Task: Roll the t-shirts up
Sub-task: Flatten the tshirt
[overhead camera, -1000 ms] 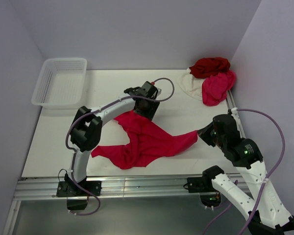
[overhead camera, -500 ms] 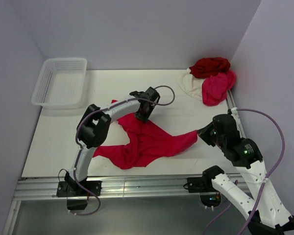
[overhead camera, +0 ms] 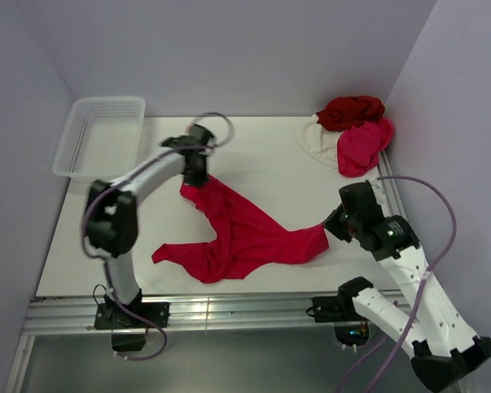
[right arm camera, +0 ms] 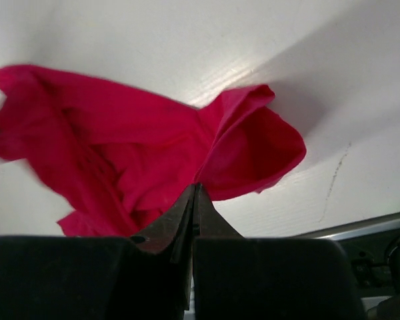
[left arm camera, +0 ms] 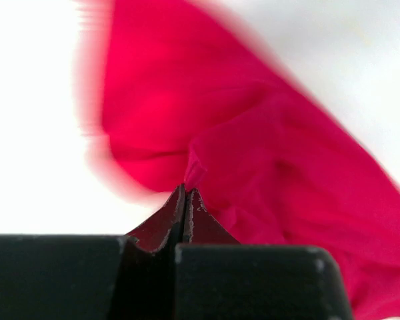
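Between the two pairs of jaws, the crimson t-shirt (overhead camera: 245,239) sags soft and creased on the white table (overhead camera: 270,155). The left gripper (overhead camera: 193,182) is pinched tight on one pointed corner. The right gripper (overhead camera: 331,226) is clamped on the opposite edge, cloth bunching just ahead of its tips.

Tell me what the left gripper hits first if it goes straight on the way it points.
The crimson t-shirt, a fold of which is pinched in the left gripper; the table probably lies right behind it.
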You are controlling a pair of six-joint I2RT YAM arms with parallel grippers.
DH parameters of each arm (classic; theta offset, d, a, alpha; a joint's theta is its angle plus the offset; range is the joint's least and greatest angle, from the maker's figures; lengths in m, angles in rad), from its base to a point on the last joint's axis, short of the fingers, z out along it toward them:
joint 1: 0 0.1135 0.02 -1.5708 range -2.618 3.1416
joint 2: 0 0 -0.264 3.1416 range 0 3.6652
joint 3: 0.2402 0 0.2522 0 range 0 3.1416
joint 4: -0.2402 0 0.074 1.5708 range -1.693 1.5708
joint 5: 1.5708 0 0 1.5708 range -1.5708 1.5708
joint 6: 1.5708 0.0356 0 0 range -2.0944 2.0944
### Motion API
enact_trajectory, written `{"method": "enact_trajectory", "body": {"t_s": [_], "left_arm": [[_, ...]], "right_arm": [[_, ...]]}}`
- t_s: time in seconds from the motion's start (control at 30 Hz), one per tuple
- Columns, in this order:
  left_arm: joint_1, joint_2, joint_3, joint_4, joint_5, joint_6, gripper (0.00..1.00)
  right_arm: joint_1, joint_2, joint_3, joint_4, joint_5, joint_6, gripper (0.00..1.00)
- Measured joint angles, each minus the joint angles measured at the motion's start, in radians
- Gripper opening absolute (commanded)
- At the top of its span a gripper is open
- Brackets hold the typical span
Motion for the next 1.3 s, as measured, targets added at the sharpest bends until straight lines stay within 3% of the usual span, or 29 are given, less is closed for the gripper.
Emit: {"method": "enact_trajectory", "body": {"t_s": [0.17,0.47,0.8,0.83,0.87,0.9,0.97,1.17,1.3], "left_arm": [[0.322,-0.444,-0.291,0.038,-0.06,-0.168,0.01],[0.298,-0.946,-0.716,-0.063,-0.077,-0.361,0.0],[0.298,-1.236,-0.728,-0.332,-0.108,-0.517,0.01],[0.298,-1.245,-0.72,-0.364,-0.113,-0.527,0.11],[0.298,-1.25,-0.708,-0.395,-0.119,-0.531,0.57],[0.298,-1.252,-0.695,-0.418,-0.124,-0.533,0.79],[0.298,-1.251,-0.66,-0.463,-0.135,-0.549,0.99],[0.298,-1.207,-0.535,-0.507,-0.15,-0.527,0.99],[0.298,-1.033,-0.387,-0.402,-0.11,-0.433,0.97]], "right_arm": [[-0.002,-0.014,-0.084,0.004,-0.014,-0.003,0.0],[-0.005,-0.14,-0.17,-0.062,-0.013,0.012,0.0],[-0.006,-0.175,-0.175,-0.114,0.008,0.019,0.0],[-0.006,-0.174,-0.172,-0.116,0.009,0.019,0.0],[-0.006,-0.173,-0.169,-0.117,0.01,0.019,0.0],[-0.006,-0.172,-0.166,-0.117,0.01,0.019,0.0],[-0.006,-0.171,-0.161,-0.117,0.011,0.019,0.0],[-0.006,-0.164,-0.15,-0.118,0.011,0.014,0.0],[-0.006,-0.149,-0.15,-0.113,0.006,0.002,0.0]]}}
